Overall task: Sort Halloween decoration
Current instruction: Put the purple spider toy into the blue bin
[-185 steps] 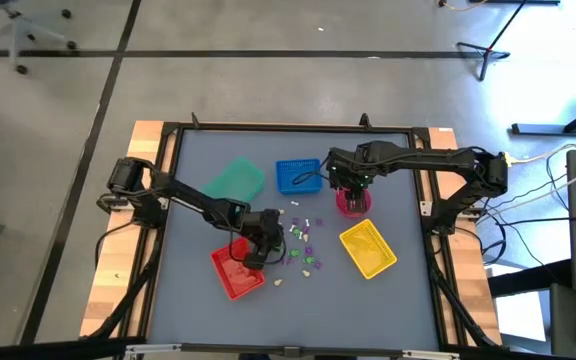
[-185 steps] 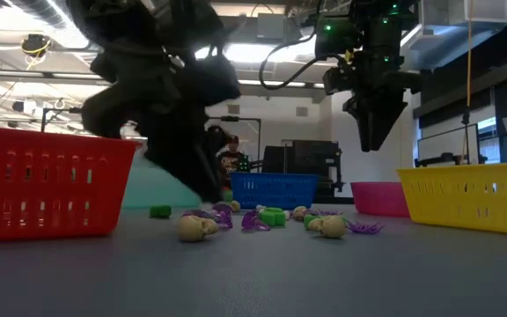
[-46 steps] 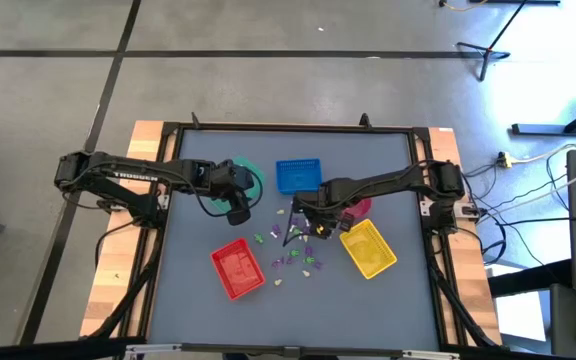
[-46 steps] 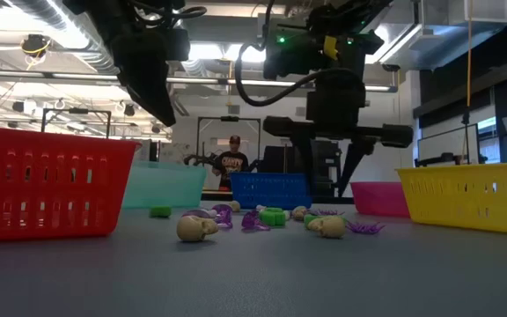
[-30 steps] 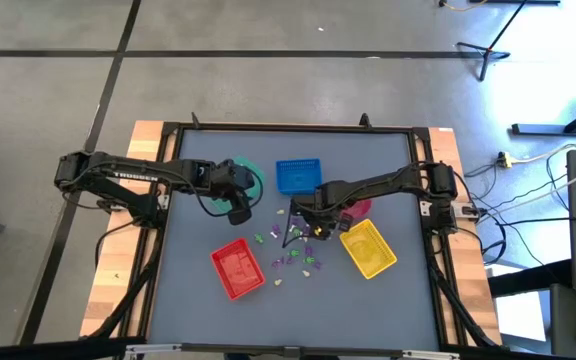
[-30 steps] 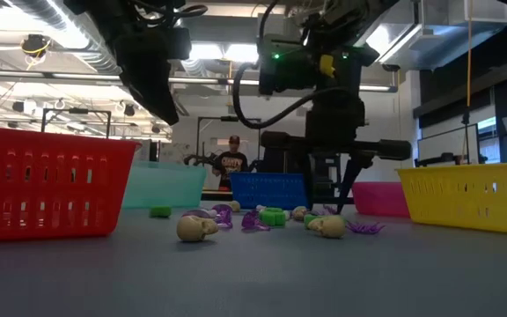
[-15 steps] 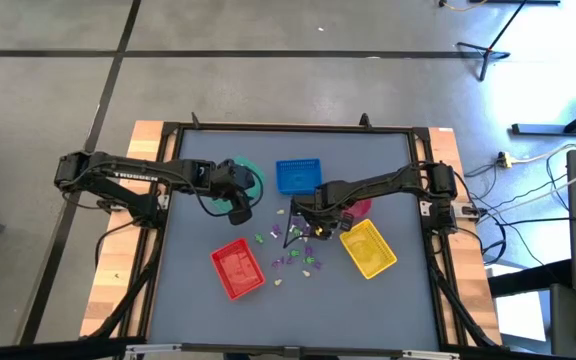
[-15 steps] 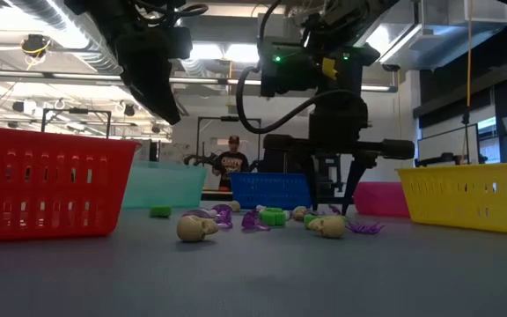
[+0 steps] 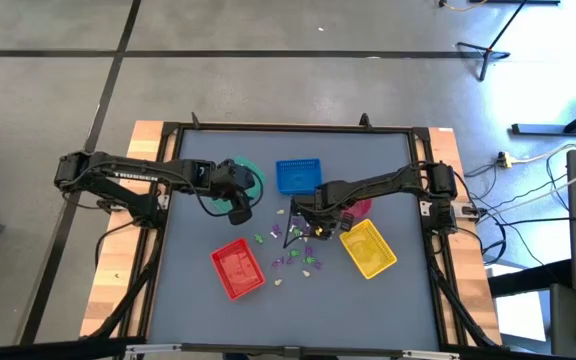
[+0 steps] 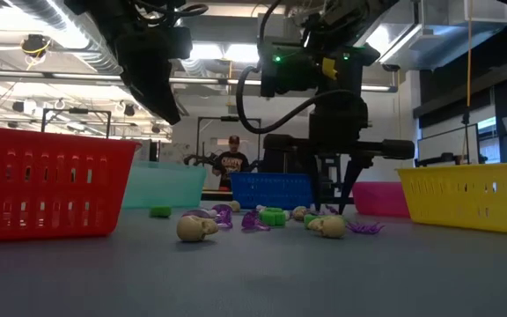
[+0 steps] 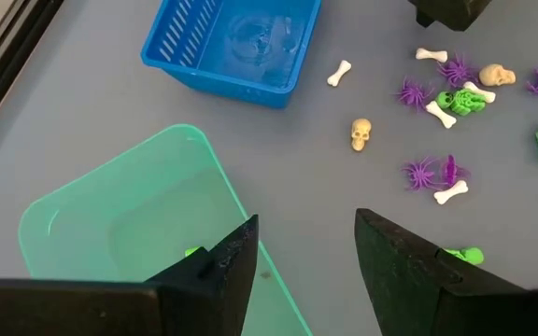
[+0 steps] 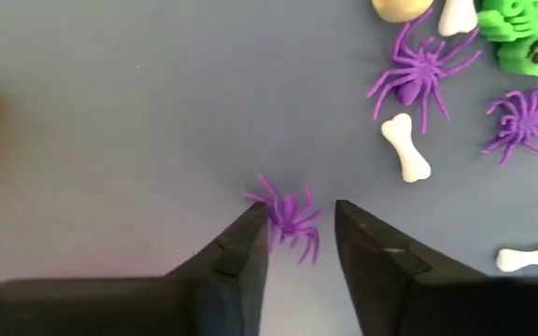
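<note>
Down on the grey table (image 9: 388, 170), amid the scattered Halloween decoration (image 9: 298, 250), the right gripper (image 12: 292, 229) is sitting with its fingers narrowly parted around a purple spider (image 12: 288, 217) — flanking it, the left finger touching a leg. Farther off, the left gripper (image 11: 302, 247) is hanging partly open over the green tray (image 11: 129, 224), holding nothing.

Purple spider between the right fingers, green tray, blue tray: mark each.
Purple spider (image 12: 290, 217), right wrist view, on its body.
Green tray (image 11: 120, 219), left wrist view, on its inner floor.
Blue tray (image 11: 215, 79), left wrist view, on its near wall.
</note>
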